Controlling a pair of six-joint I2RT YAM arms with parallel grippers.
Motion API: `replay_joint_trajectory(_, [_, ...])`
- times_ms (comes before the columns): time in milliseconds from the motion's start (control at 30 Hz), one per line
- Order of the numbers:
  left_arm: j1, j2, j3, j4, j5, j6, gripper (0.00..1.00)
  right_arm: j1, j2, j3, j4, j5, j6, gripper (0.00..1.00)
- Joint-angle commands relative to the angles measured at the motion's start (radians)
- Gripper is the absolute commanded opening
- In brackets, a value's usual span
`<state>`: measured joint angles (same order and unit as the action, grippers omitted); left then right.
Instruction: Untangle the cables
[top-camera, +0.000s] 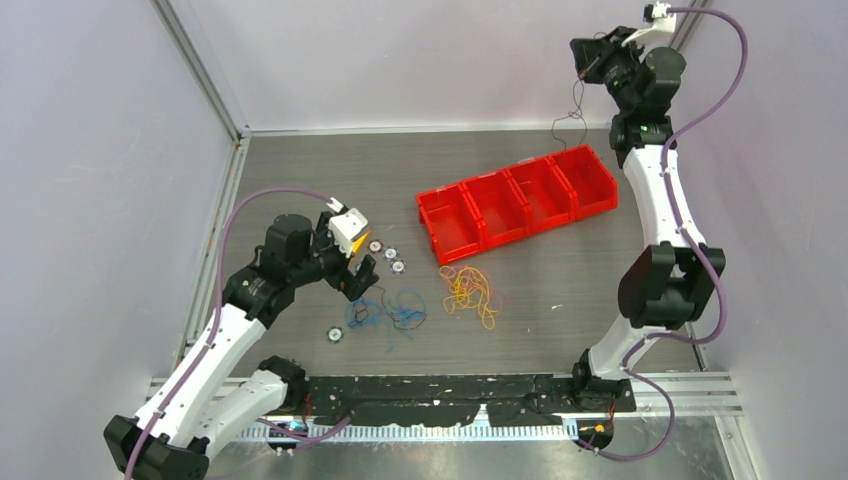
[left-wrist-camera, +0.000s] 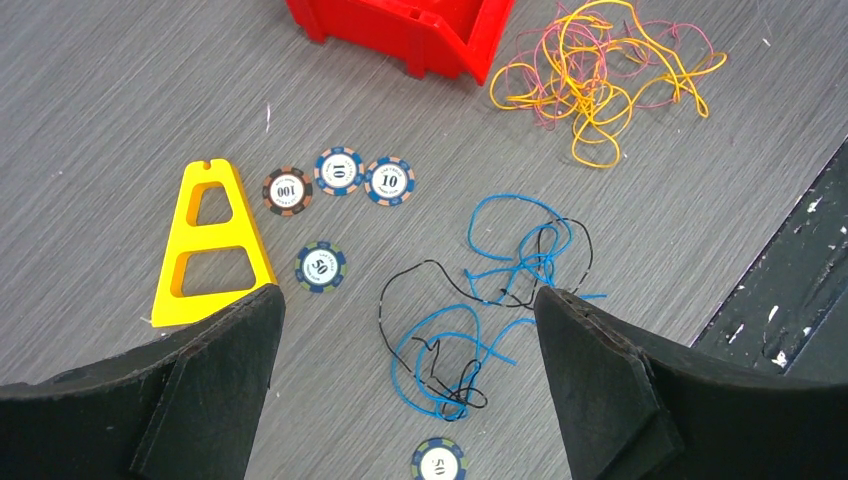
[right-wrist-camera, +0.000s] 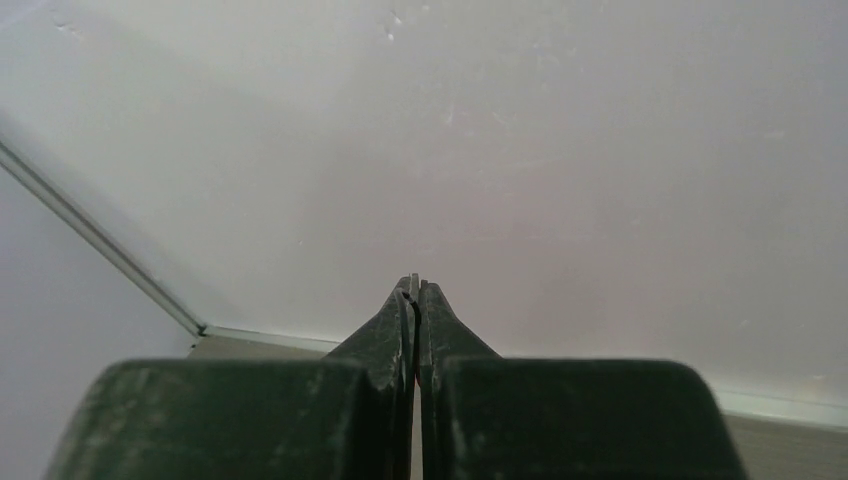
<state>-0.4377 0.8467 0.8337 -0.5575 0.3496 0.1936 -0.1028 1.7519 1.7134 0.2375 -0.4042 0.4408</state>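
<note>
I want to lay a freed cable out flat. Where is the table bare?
Bare: table left of the red bins, behind the poker chips; also right of the yellow cables. Crowded: around the blue cables.

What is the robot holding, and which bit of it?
The shut right gripper, up high, seems to pinch a thin black cable by its top end; the rest dangles. The open left gripper holds nothing.
</note>
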Motion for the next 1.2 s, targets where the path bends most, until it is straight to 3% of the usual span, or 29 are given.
replay_joint_trajectory(0, [0.004, -0.031, -0.010, 0.051, -0.004, 0.005, 0.98, 0.016, -0.079, 0.011, -0.061, 0.148, -0.177, 0.05])
replay_joint_trajectory(533, [0.004, -0.033, -0.021, 0.042, -0.009, 0.009, 0.98, -0.072, 0.049, -0.001, 0.051, 0.073, -0.189, 0.05])
replay_joint_trajectory(733, [0.004, 0.007, -0.010, 0.068, -0.010, 0.001, 0.98, -0.104, 0.114, 0.014, 0.084, 0.102, -0.064, 0.05])
replay_joint_trajectory(1000, [0.004, 0.018, -0.008, 0.068, -0.024, 0.009, 0.98, -0.056, 0.178, 0.030, 0.116, 0.149, 0.094, 0.05])
replay_joint_trajectory(1167, [0.004, 0.020, -0.005, 0.058, -0.032, 0.005, 0.98, -0.039, 0.257, 0.143, 0.110, 0.148, 0.164, 0.05])
